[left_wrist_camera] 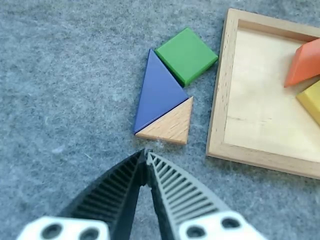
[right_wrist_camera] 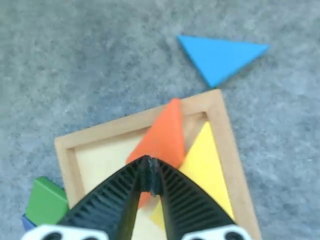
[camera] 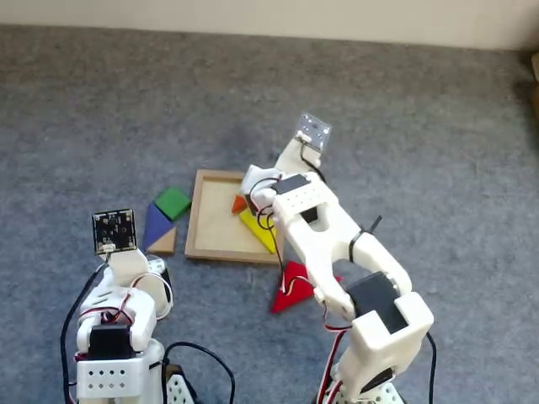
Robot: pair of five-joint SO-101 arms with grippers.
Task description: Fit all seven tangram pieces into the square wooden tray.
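The square wooden tray point(camera: 195, 219) lies mid-table with an orange parallelogram point(right_wrist_camera: 162, 137) and a yellow piece point(right_wrist_camera: 205, 160) inside; one orange corner rides up on the far rim. My right gripper point(right_wrist_camera: 149, 167) is shut, its tips right over the orange parallelogram. A light blue triangle point(right_wrist_camera: 220, 55) rests on the carpet beyond the tray. Left of the tray sit a green square point(left_wrist_camera: 186, 54), a dark blue triangle point(left_wrist_camera: 157, 92) and a plain wood triangle point(left_wrist_camera: 170, 126). Just short of the wood triangle my left gripper point(left_wrist_camera: 146, 156) is shut and holds nothing. A red triangle point(camera: 290, 286) lies partly under the right arm.
Grey carpet covers the whole table. The right arm point(camera: 328, 244) stretches over the tray's right side and hides part of it. The left arm's base point(camera: 114, 337) stands at the near left.
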